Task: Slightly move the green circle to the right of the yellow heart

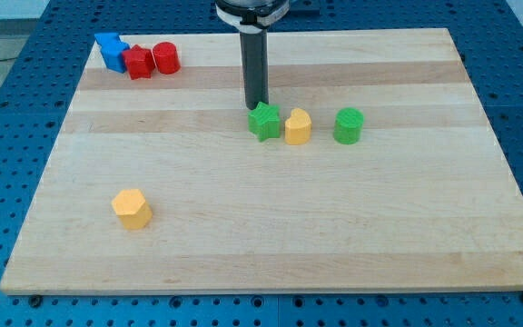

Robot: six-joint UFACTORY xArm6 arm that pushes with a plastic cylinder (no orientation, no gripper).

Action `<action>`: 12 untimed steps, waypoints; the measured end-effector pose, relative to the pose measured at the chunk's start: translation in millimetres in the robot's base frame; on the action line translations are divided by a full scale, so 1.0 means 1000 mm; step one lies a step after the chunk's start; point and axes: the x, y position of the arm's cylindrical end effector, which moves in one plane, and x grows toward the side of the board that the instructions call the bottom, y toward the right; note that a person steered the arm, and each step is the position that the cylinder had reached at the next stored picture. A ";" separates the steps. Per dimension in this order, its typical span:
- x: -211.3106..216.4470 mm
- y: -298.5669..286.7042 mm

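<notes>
At the view's top left corner of the desk (pixel 198 254), four blocks huddle together: two blue blocks (pixel 111 50), their shapes hard to make out, then a red block (pixel 138 63) with a lumpy outline touching one of them, then a red cylinder (pixel 166 58) just beside that. Well apart from them, toward the view's bottom left, an orange hexagon (pixel 133 208) sits alone. Near the middle of the desk, slightly toward the top, a row of three runs left to right: a green star (pixel 264 122), a yellow heart (pixel 298 126) just beside it, not quite touching, and the green circle (pixel 349 125), which stands to the right of the heart with a clear gap between them. My tip (pixel 257 108) comes down from the view's top on a straight dark rod and rests at the upper edge of the star, touching it or very nearly, and is apart from the heart and circle. This tool has no jaws and holds nothing.
</notes>
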 end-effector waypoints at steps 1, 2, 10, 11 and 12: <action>0.008 0.000; 0.011 0.001; 0.066 0.139; 0.066 0.139; 0.062 0.154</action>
